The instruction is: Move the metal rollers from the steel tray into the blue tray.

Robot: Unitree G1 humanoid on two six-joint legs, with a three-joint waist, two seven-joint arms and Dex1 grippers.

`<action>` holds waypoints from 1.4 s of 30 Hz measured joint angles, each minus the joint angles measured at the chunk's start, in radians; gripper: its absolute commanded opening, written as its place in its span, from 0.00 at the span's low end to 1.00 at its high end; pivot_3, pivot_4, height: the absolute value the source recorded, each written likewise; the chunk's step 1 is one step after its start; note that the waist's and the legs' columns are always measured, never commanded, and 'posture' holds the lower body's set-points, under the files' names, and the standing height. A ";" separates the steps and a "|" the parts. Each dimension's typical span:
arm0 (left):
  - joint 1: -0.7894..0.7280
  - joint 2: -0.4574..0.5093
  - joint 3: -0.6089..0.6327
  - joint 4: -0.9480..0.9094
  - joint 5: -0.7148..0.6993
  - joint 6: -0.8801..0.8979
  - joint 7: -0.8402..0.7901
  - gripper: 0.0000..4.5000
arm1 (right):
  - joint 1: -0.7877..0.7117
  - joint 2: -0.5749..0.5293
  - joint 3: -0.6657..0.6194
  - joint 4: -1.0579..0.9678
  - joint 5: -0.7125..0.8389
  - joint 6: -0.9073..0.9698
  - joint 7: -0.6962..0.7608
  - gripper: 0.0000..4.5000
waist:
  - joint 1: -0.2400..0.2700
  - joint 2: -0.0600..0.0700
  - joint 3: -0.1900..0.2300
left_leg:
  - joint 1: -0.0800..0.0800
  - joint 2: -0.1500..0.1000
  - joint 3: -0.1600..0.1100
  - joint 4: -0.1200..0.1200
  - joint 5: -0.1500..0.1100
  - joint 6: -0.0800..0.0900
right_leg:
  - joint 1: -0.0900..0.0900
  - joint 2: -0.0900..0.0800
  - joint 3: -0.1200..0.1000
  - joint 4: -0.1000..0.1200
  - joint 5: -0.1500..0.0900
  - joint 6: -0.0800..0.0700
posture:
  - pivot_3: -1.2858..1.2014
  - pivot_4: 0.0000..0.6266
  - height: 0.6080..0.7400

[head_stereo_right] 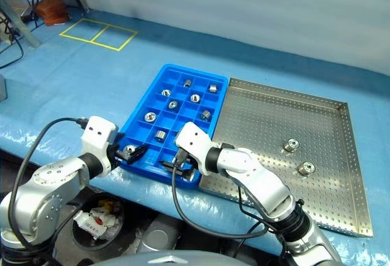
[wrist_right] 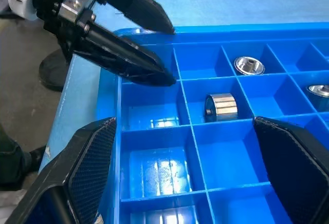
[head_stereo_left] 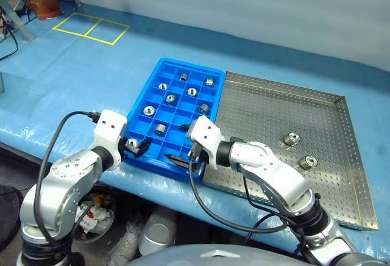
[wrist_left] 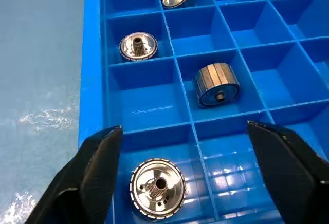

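Both grippers sit at the blue tray's (head_stereo_left: 159, 71) near edge: left gripper (head_stereo_left: 138, 147) jaws wide, empty, a roller (wrist_left: 157, 188) lying loose in the corner cell between them; right gripper (head_stereo_left: 180, 144) jaws wide, empty. Blue tray holds roughly nine metal rollers, one per cell. Steel tray (head_stereo_left: 341, 174) at 3 o'clock of it on the counter (head_stereo_left: 73, 83) has two left (head_stereo_left: 293, 138) (head_stereo_left: 308, 162). Judging by that, nearly done.

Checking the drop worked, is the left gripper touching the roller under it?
Apart. In the left wrist view the roller sits between the left gripper's open fingers, blue showing on both sides.
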State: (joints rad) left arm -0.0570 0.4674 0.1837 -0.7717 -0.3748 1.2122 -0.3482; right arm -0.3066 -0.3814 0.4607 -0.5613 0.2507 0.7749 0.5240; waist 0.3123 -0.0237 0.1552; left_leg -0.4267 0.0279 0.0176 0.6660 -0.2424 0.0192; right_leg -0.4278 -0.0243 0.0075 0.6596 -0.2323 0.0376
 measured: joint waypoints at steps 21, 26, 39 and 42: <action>-0.159 -0.201 -0.303 0.251 0.022 -0.479 -0.061 1.00 | 0.228 0.084 -0.325 -0.207 -0.041 0.189 -0.326 1.00 | -0.201 0.000 -0.001 | 0.000 -0.001 0.000 0.002 0.000 0.001 | 0.002 -0.001 0.003 0.000 0.003 -0.005 | 0.54 0.24 1.00; -0.169 -0.176 -0.360 0.309 0.012 -0.556 -0.175 1.00 | 0.253 0.090 -0.374 -0.199 -0.087 0.221 -0.398 1.00 | -0.277 0.000 -0.001 | 0.002 -0.001 -0.001 0.001 0.000 0.001 | 0.002 0.000 0.005 0.001 0.004 -0.003 | 0.53 0.24 1.00; -0.170 -0.035 -0.457 0.312 -0.017 -0.579 -0.394 1.00 | 0.290 0.120 -0.405 -0.199 -0.107 0.241 -0.445 1.00 | -0.315 0.001 -0.001 | 0.014 0.001 0.002 -0.001 0.000 0.001 | 0.011 -0.001 0.009 0.001 0.000 0.000 | 0.52 0.24 1.00; -0.169 -0.035 -0.468 0.312 -0.015 -0.596 -0.394 1.00 | 0.290 0.122 -0.409 -0.199 -0.110 0.241 -0.449 1.00 | -0.315 0.001 -0.001 | 0.014 0.002 0.002 -0.001 0.000 0.002 | 0.012 -0.001 0.009 0.001 0.000 0.000 | 0.52 0.24 1.00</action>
State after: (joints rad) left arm -0.2255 0.4327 -0.2843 -0.4592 -0.3903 0.6167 -0.7424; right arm -0.0163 -0.2593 0.0515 -0.7604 0.1407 1.0158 0.0746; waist -0.0027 -0.0223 0.1539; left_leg -0.4123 0.0297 0.0198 0.6652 -0.2420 0.0208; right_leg -0.4163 -0.0254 0.0170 0.6608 -0.2323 0.0378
